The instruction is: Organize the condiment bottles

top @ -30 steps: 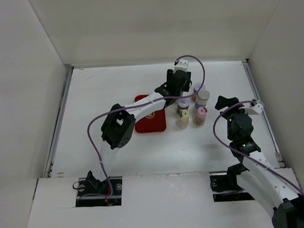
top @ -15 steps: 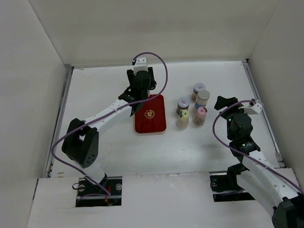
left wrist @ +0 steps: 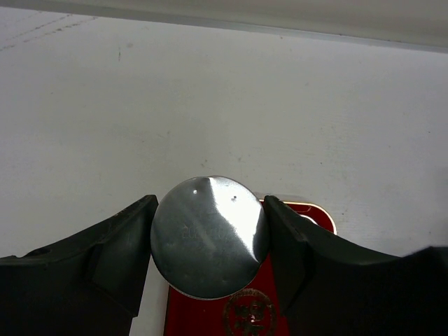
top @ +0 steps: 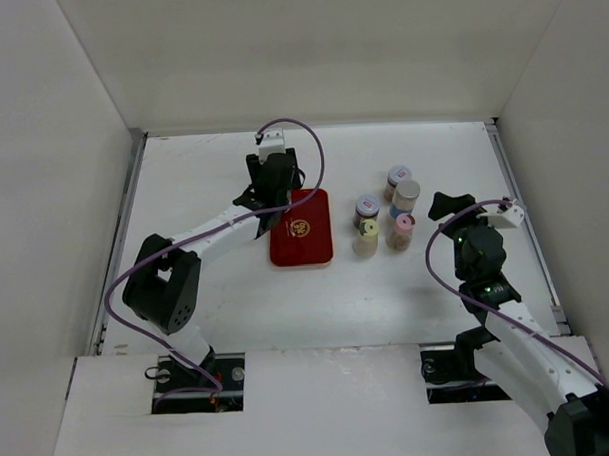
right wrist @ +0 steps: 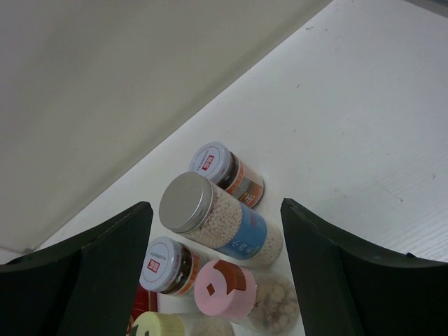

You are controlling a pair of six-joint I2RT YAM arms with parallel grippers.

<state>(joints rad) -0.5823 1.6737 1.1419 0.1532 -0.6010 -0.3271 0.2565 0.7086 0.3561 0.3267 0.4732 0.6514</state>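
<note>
Plainly the left gripper [left wrist: 208, 234] is clamped on a silver-capped bottle [left wrist: 203, 245], which is upright with its long axis pointing down at the far left corner of the tray [top: 310, 246]. I cannot tell whether it has touched down. Five more bottles [top: 367, 208] stand clustered right of the tray, nearer the right gripper [right wrist: 215, 210], whose jaws are spread and hold nothing.
</note>
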